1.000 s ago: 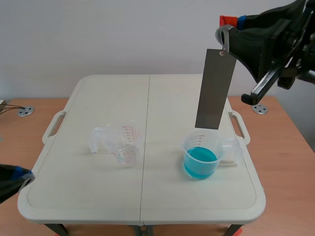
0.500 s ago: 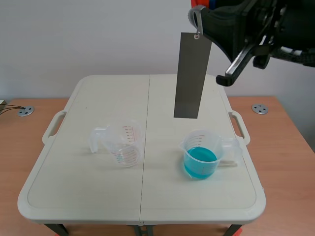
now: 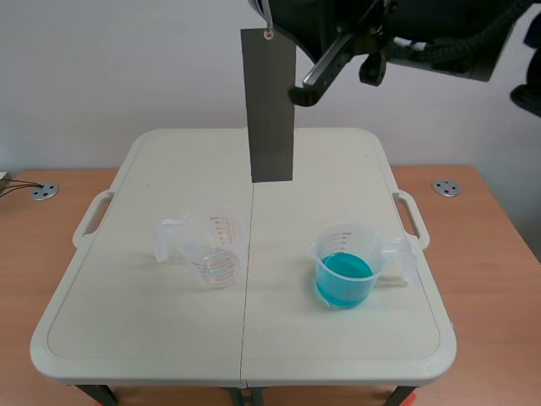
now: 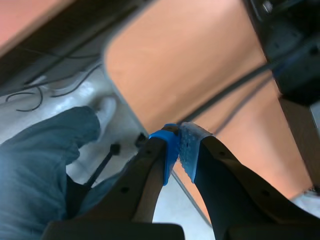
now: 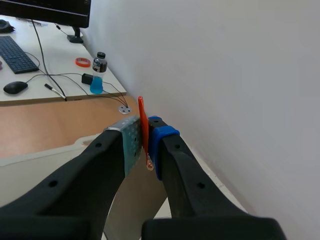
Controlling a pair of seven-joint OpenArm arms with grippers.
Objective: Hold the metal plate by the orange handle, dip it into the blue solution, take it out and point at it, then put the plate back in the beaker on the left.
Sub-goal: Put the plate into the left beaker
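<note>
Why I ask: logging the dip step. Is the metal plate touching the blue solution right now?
Apart. The scene view shows the metal plate hanging from the right end effector, its lower edge clear to the left of the blue solution.

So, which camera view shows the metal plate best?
The scene view: the metal plate hangs there in full length. The right wrist view shows only its orange handle in the right pincer and a little of its top. The left wrist view shows nothing of it.
</note>
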